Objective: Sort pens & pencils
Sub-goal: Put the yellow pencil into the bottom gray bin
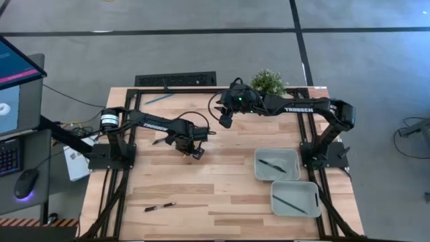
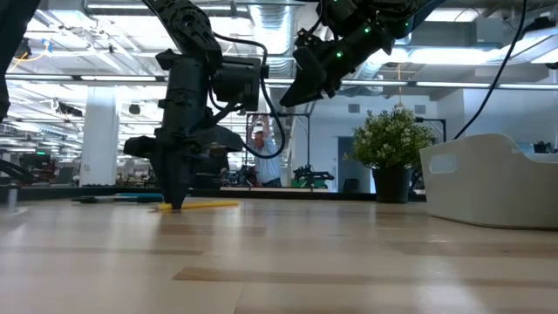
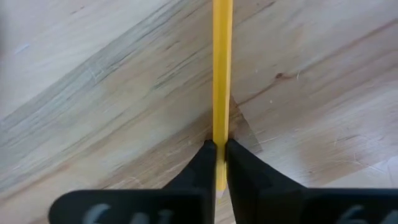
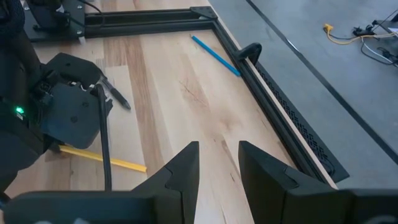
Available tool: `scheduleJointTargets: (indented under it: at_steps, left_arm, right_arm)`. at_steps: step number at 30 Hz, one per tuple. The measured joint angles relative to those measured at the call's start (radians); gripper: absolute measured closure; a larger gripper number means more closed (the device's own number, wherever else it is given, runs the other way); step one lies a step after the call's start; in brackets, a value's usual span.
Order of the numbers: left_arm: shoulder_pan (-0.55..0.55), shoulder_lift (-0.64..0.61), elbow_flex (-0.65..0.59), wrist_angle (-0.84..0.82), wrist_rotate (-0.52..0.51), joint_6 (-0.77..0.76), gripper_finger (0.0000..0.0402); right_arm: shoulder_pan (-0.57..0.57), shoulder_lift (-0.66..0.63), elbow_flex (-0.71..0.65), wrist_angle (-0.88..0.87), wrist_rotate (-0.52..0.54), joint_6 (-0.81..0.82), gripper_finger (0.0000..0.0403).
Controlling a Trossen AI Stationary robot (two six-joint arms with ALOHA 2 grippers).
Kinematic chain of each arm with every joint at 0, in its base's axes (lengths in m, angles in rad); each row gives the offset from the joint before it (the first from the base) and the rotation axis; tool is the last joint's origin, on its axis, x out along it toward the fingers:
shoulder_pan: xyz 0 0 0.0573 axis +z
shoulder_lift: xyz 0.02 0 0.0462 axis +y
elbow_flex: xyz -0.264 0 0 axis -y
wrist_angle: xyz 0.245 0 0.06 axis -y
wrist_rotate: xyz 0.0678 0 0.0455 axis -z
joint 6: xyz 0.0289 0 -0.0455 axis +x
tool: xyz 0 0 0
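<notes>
The yellow pencil [image 3: 222, 74] lies flat on the wooden table, and my left gripper [image 3: 221, 152] stands over it, shut on it, left of the table's middle [image 1: 196, 153]. My right gripper [image 4: 217, 163] is open and empty, raised above the table's far middle [image 1: 225, 121]. The blue pencil [image 4: 214, 55] rests near the far edge. One black pen [image 4: 115, 96] lies just beyond my left gripper, and another [image 1: 160, 206] lies near the near edge. Each of the two grey trays holds a pen [image 1: 272, 165] [image 1: 290, 202]. My left gripper pinches the yellow pencil near one end [image 3: 221, 134] between its two fingertips [image 3: 202, 168]. The fingers come from above, pointing down, and lie across the pencil. The pencil lies level on the table [image 2: 209, 205], most of its length sticking out to one side.
Two grey trays [image 1: 277, 150] [image 1: 295, 183] sit on the table's right side. A potted plant [image 1: 269, 82] stands at the far edge behind my right arm. A black frame borders the table. Bare wood lies in the middle and toward the near edge.
</notes>
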Motion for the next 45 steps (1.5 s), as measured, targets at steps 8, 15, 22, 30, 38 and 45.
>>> scheduleJointTargets:
  at_steps: [8,15,22,30,38,45]
  left_arm:
    - [0.0,0.0,0.0,0.0,-0.005,0.001,0.0386]
    - [-0.001,0.0,0.0,0.0,-0.014,0.008,0.0388]
    - [0.006,-0.025,-0.006,-0.001,-0.052,0.037,0.0389]
    - [0.05,-0.135,-0.005,-0.002,-0.101,0.092,0.0389]
    - [0.118,-0.284,-0.003,0.062,-0.102,0.179,0.0389]
    - [0.162,-0.44,-0.002,0.223,-0.064,0.267,0.0389]
  right_arm:
    - [0.0,0.0,0.0,0.0,0.0,0.0,0.0268]
    - [-0.001,0.0,0.0,-0.001,0.0,0.0,0.0269]
    - [-0.022,-0.02,0.002,-0.026,0.017,-0.001,0.027]
    - [-0.082,-0.109,0.001,-0.106,0.053,0.014,0.0268]
    - [-0.125,-0.2,0.001,-0.155,0.036,0.23,0.0268]
    - [-0.123,-0.265,0.001,-0.158,-0.148,0.358,0.0266]
